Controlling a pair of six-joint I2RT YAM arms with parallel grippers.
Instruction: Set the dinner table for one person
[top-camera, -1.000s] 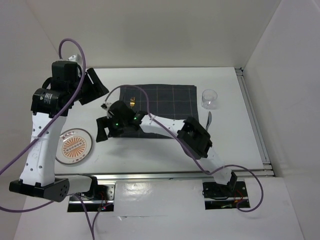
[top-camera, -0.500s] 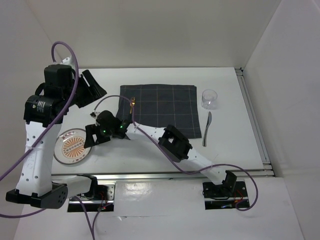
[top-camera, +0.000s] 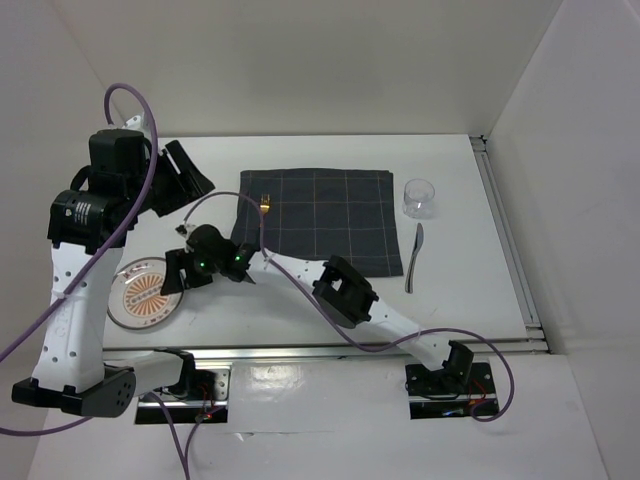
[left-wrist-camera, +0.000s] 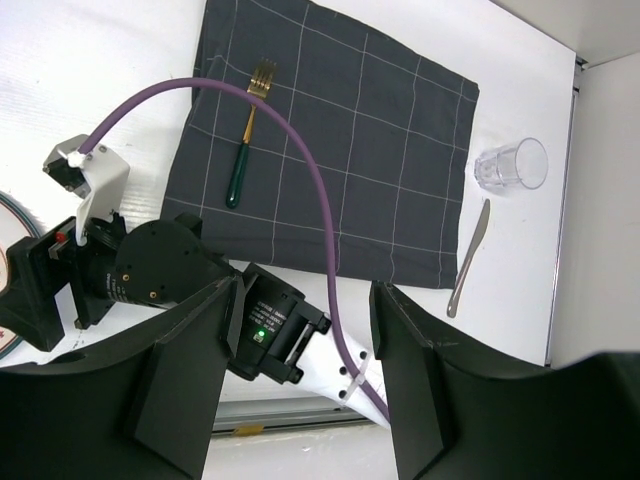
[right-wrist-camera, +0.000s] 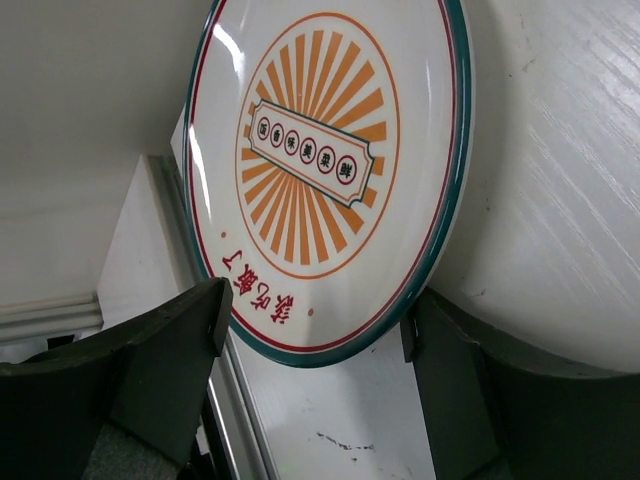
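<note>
The white desk (top-camera: 470, 290) spreads beneath both arms, with metal rails along its near and right edges. The right fingers (top-camera: 172, 272) stand wide apart astride the rim of the sunburst plate (top-camera: 140, 300) at the desk's left, not clamped on it. The left fingers (top-camera: 192, 175) hang high, spread and empty. A fork (top-camera: 265, 205) lies on the dark mat (top-camera: 330, 215), with a glass (top-camera: 421, 197) and a knife (top-camera: 413, 257) to its right.

You have the white dinner table (top-camera: 465, 280) carrying a dark grid-lined mat (top-camera: 330, 215) at its far middle, a clear glass (top-camera: 421, 197) and a knife (top-camera: 414, 257) just right of it, and a sunburst-patterned plate (top-camera: 140, 297) near the left front, seemingly lying flat.
</note>
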